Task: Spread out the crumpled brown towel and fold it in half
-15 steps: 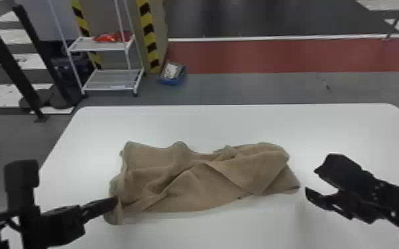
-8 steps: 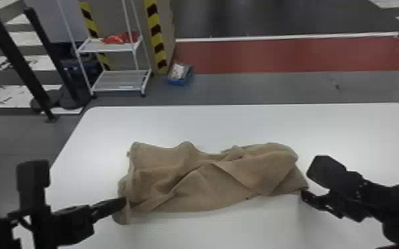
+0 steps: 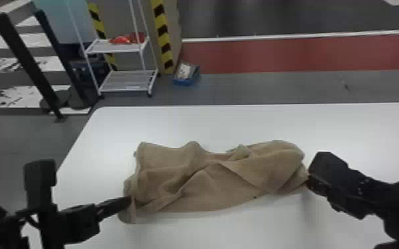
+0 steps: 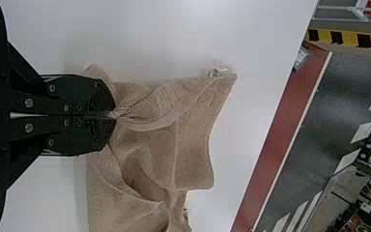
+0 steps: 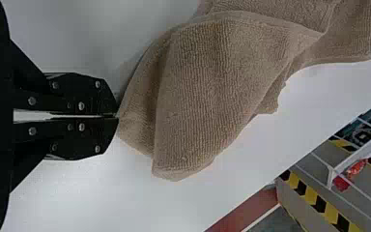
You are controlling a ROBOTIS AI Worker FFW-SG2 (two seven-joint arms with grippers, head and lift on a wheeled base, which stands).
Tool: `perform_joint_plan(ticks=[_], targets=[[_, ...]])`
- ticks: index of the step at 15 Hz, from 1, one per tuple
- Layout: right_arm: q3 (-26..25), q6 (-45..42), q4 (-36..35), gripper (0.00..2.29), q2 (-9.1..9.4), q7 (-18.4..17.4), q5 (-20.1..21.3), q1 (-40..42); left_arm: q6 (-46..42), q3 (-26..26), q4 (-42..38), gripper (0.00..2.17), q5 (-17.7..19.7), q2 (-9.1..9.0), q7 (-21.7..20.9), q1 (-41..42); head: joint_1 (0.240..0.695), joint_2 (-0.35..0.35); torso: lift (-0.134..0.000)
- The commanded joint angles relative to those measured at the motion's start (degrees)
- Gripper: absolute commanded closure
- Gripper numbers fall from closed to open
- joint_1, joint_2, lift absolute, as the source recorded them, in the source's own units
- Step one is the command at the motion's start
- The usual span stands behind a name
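Observation:
The crumpled brown towel (image 3: pixel 215 178) lies in folds across the white table. At its near left corner is my left gripper (image 3: pixel 129 202); in the left wrist view the left gripper (image 4: pixel 112 115) is shut on a pinched bit of the towel (image 4: pixel 188 140). My right gripper (image 3: pixel 309 182) is at the towel's right end. In the right wrist view the right gripper (image 5: pixel 117 116) has its fingers closed together on the edge of the towel (image 5: pixel 198 96).
The white table (image 3: pixel 242 122) extends behind and in front of the towel. On the floor beyond stand a white shelf rack (image 3: pixel 127 79), black posts (image 3: pixel 26 59) and a blue box (image 3: pixel 186 75).
The right gripper came in from the right to the towel's right end and closed on its edge. The left gripper stays at the left corner, and the towel's folds look much the same.

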Motion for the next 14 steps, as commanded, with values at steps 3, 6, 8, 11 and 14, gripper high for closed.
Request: perform_joint_plan(ticks=[3,6,8,11,14], targets=[[-5.08,-4.56,-5.51,1.42,-0.44,0.07,-0.6,1.9,-0.12,0.45,0.03,1.9,-0.03,-0.32,-0.33,-0.03,0.695,0.124,-0.125],[-8.51,-13.53,-12.19,1.42,-2.38,3.5,2.3,3.92,-0.12,0.45,-0.06,1.9,-0.03,-0.32,-0.59,0.06,0.695,0.1,-0.125],[-8.16,-17.92,-13.42,1.41,-4.49,6.05,7.93,4.89,-0.12,0.36,-0.23,1.9,-0.03,-0.32,-0.86,0.06,0.695,0.083,-0.125],[-6.93,-21.97,-12.63,1.41,-7.83,8.42,15.04,8.32,-0.12,0.54,-0.23,1.9,-0.03,-0.32,-1.38,1.03,0.695,0.067,-0.125],[-6.4,-19.33,-11.4,0.93,-8.09,9.04,13.81,10.07,-0.29,0.36,-0.23,1.9,-0.03,-0.32,-1.38,1.29,0.695,0.051,-0.125]])
